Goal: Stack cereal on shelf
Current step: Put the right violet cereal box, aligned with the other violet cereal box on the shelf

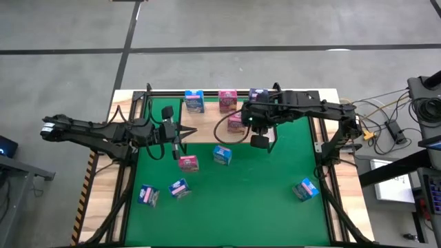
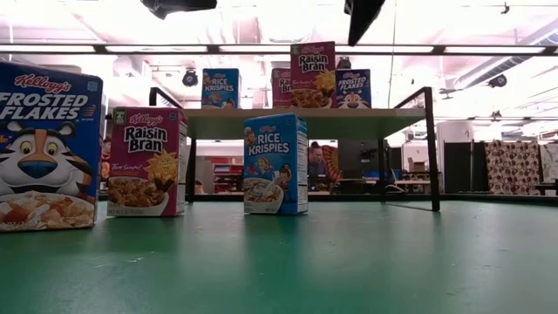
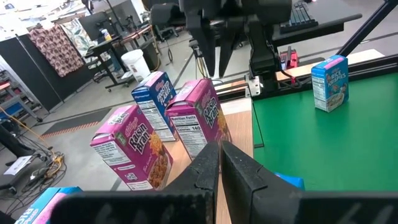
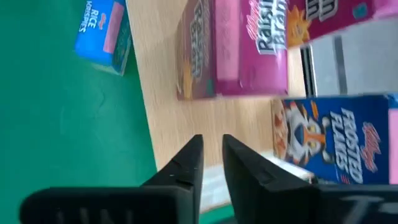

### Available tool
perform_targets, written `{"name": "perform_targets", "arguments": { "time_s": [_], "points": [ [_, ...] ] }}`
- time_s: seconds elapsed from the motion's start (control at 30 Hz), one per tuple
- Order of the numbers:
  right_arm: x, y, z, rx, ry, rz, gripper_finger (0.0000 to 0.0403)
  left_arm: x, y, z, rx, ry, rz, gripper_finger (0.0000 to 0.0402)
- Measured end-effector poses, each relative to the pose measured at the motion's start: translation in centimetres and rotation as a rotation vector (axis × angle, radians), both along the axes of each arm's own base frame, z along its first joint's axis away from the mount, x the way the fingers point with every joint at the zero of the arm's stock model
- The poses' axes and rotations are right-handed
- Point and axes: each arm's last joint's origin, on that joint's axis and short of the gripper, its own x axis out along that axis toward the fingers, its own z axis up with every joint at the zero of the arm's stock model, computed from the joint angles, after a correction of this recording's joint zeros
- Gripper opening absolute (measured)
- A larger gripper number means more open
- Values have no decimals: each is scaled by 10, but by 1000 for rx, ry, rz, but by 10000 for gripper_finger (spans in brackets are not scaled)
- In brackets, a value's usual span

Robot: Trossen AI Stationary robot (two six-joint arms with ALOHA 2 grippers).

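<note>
Two grippers nearly clenched, empty: my right gripper (image 1: pixel 260 142) upper center by the shelf (image 1: pixel 324 96), left gripper (image 1: pixel 177 149) center-left above a pink box (image 1: pixel 188 163).

Three pink boxes (image 1: pixel 187 162), three light blue boxes (image 1: pixel 222 155), seemingly three dark blue boxes (image 1: pixel 148 195).

The shelf (image 1: pixel 207 101), a light-wood board in a thin black frame, stood raised along the far edge of the green mat. On it stood four cereal boxes upright: a light blue Rice Krispies (image 1: pixel 194 100), two pink Raisin Bran (image 1: pixel 227 99), one nearer the mat (image 1: pixel 235 122), and a dark blue Frosted Flakes (image 1: pixel 258 95). Five more boxes lay scattered on the mat: a pink one (image 1: pixel 188 162), light blue ones (image 1: pixel 222 155) and (image 1: pixel 304 189), and dark blue ones (image 1: pixel 147 195) and (image 1: pixel 180 187).
</note>
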Motion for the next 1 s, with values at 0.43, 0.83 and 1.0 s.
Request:
{"name": "perform_targets", "arguments": {
  "time_s": [0.43,0.83,1.0],
  "points": [
    [20,-10,-32,-58,-49,44,9,1,0,0,0,1,0,0],
    [30,-18,-36,-132,-114,63,9,27,-3,-14,53,32,-6,0],
    [26,-18,-35,-158,-91,44,9,37,-1,-21,61,50,6,0]
  ]
}}
